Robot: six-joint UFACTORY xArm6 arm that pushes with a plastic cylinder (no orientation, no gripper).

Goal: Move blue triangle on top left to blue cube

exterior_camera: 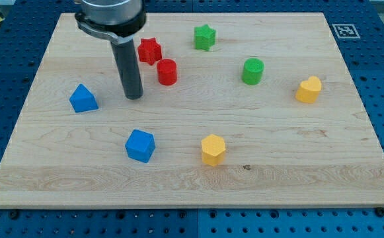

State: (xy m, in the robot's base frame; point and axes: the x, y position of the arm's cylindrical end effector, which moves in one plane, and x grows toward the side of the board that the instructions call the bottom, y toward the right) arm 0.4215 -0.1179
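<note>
The blue triangle (pixel 83 98) lies on the wooden board at the view's left. The blue cube (pixel 140 145) lies below and to the right of it, nearer the view's bottom. My tip (pixel 133 96) stands on the board to the right of the blue triangle, with a gap between them, and above the blue cube. The dark rod rises from the tip towards the view's top.
A red star (pixel 149 50) and a red cylinder (pixel 167 71) lie just right of the rod. A green star (pixel 205 37), a green cylinder (pixel 252 71), a yellow block (pixel 308 89) and a yellow hexagonal block (pixel 213 149) lie further right.
</note>
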